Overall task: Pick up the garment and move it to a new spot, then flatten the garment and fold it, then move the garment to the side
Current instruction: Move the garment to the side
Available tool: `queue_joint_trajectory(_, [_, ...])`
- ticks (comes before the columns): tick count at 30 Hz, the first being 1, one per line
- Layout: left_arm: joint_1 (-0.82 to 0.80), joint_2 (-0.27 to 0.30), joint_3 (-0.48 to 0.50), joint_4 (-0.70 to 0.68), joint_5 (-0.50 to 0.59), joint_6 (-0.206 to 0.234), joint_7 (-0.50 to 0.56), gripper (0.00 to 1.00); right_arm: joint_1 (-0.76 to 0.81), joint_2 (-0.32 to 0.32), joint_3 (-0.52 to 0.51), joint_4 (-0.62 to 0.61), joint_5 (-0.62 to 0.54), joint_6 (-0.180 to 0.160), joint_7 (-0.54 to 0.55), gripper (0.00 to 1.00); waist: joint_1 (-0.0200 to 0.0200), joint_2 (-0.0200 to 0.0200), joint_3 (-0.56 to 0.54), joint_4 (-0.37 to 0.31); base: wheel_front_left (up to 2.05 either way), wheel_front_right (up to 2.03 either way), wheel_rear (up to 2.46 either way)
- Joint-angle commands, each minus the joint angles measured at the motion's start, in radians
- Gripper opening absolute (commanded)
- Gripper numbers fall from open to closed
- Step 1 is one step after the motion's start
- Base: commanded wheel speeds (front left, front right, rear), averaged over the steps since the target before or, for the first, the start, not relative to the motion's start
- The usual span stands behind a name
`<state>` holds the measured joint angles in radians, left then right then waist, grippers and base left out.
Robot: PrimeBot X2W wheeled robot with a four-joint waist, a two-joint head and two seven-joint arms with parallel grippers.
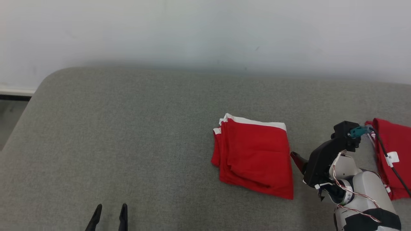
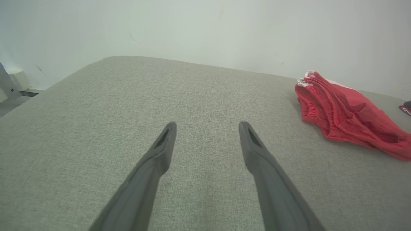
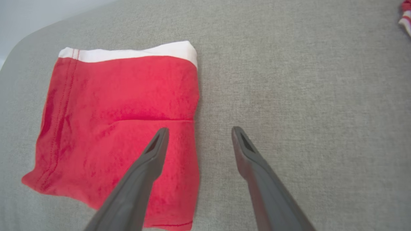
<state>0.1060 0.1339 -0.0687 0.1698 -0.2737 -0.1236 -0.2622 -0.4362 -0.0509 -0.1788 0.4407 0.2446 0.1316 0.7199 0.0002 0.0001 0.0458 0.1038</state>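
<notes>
**Grey cushion, folded red shorts, both grippers wide**

A broad grey woven-fabric cushion with a rounded far corner runs up to a plain white wall. The red cloth garment with a white waistband lies folded into a rough rectangle on the cushion, right of centre in the head view, with its white band along the far edge and its layered folds stacked on the left side.

The right gripper is just beside the garment's right edge, pointing towards it. Its two dark fingers are spread wide and hold nothing. In the right wrist view one finger lies over the garment's edge and the other over bare cushion; whether either touches cannot be told.

The left gripper is at the near edge, well apart from the garment, its fingers likewise spread and empty.

A second red garment with a white label lies at the far right.
</notes>
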Motion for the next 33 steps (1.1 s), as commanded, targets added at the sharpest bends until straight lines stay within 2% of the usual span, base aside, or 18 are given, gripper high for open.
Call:
queue_joint_trajectory(1, [-0.019, 0.002, -0.006, -0.002, 0.012, -0.003, -0.001, 1.0, -0.016, 0.001, 0.007, 0.019, 0.002, -0.002, -0.01, 1.0, -0.0002, -0.0001, 0.064, 0.063, 0.0, 0.0, 0.0])
queue_joint_trajectory(9, [-0.038, 0.005, -0.028, 0.017, -0.001, -0.005, -0.001, 1.0, -0.042, 0.0, 0.037, 0.141, -0.03, -0.002, -0.056, 1.0, -0.0002, -0.0001, 0.095, 0.085, 0.0, 0.0, 0.0])
queue_joint_trajectory(10, [-0.041, 0.005, -0.029, 0.019, -0.003, -0.005, -0.002, 1.0, -0.041, 0.001, 0.038, 0.156, -0.033, -0.002, -0.058, 0.85, -0.0002, -0.0001, 0.096, 0.084, 0.0, 0.0, 0.0])
queue_joint_trajectory(11, [-0.043, 0.005, -0.029, 0.021, -0.004, -0.005, -0.002, 1.0, -0.037, 0.002, 0.043, 0.167, -0.044, -0.002, -0.061, 0.46, -0.0002, -0.0001, 0.096, 0.08, 0.0, 0.0, 0.0])
queue_joint_trajectory(12, [-0.046, 0.005, -0.031, 0.023, -0.004, -0.005, -0.002, 1.0, -0.035, 0.003, 0.051, 0.173, -0.047, -0.002, -0.063, 0.19, -0.0002, -0.0001, 0.096, 0.076, 0.0, 0.0, 0.0])
queue_joint_trajectory(13, [-0.049, 0.006, -0.031, 0.024, -0.005, -0.005, -0.002, 1.0, -0.035, 0.004, 0.06, 0.176, -0.052, -0.002, -0.069, 0.01, -0.0002, -0.0001, 0.095, 0.07, 0.0, 0.0, 0.0])
queue_joint_trajectory(18, [-0.056, 0.008, -0.033, 0.02, -0.009, -0.005, -0.002, 1.0, -0.031, 0.0, 0.099, 0.132, -0.116, -0.002, -0.093, 0.0, -0.0002, -0.0001, 0.084, 0.024, 0.0, 0.0, 0.0])
queue_joint_trajectory(23, [-0.064, 0.005, -0.034, 0.0, -0.014, -0.005, -0.003, 1.0, -0.039, -0.01, 0.139, 0.013, -0.214, -0.002, -0.077, 0.0, -0.0002, -0.0001, 0.075, -0.055, 0.0, 0.0, 0.0])
queue_joint_trajectory(28, [-0.075, 0.005, -0.035, -0.026, -0.008, -0.006, -0.003, 1.0, -0.053, -0.115, 0.202, -0.102, -0.255, -0.002, -0.026, 0.0, -0.0002, -0.0001, 0.092, -0.148, 0.0, 0.0, 0.0])
queue_joint_trajectory(33, [-0.101, 0.009, -0.047, -0.056, 0.01, -0.006, -0.003, 1.0, -0.091, -0.227, 0.242, -0.171, -0.237, -0.002, 0.014, 0.0, -0.0002, -0.0001, 0.144, -0.219, 0.0, 0.0, 0.0])
